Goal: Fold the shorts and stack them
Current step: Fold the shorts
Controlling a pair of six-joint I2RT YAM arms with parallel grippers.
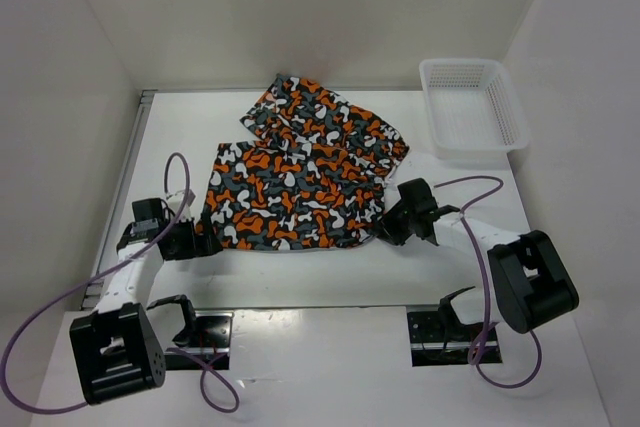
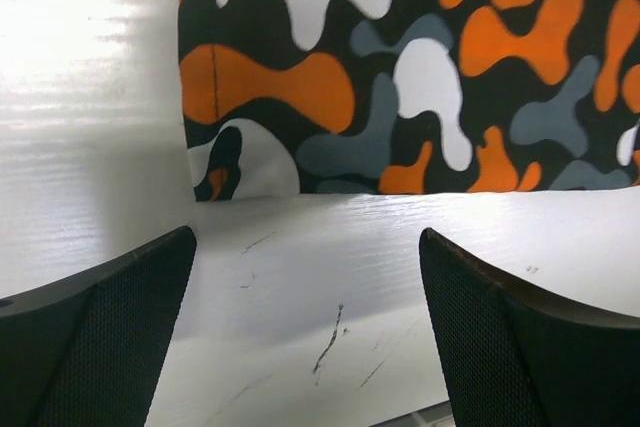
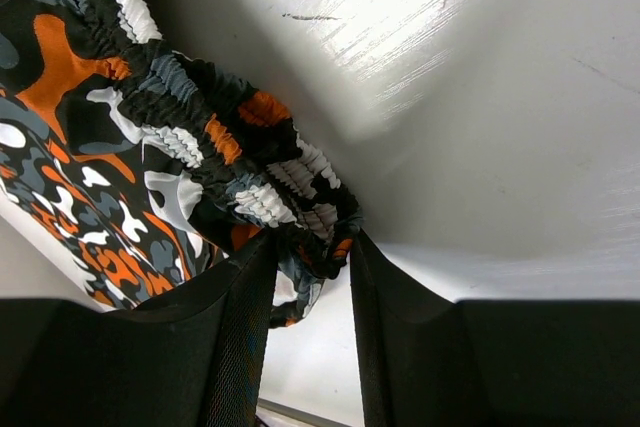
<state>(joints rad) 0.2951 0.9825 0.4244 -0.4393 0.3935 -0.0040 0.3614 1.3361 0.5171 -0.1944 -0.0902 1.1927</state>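
Camouflage shorts [image 1: 290,197] in orange, white, grey and black lie flat mid-table. Their far leg lies tilted behind the near one, overlapping its far edge. My left gripper [image 1: 205,242] is low at their near left corner, open and empty. In the left wrist view that corner of the shorts [image 2: 400,77] lies just beyond the open left gripper [image 2: 307,237], apart from both fingers. My right gripper [image 1: 385,227] is at the near right corner. The right wrist view shows the right gripper [image 3: 312,242] shut on the gathered elastic waistband [image 3: 280,182].
A white plastic mesh basket [image 1: 470,152] stands at the back right, just beyond the right arm. White walls close in the table [image 1: 330,267] on the left, back and right. Purple cables loop around both arm bases near the front edge.
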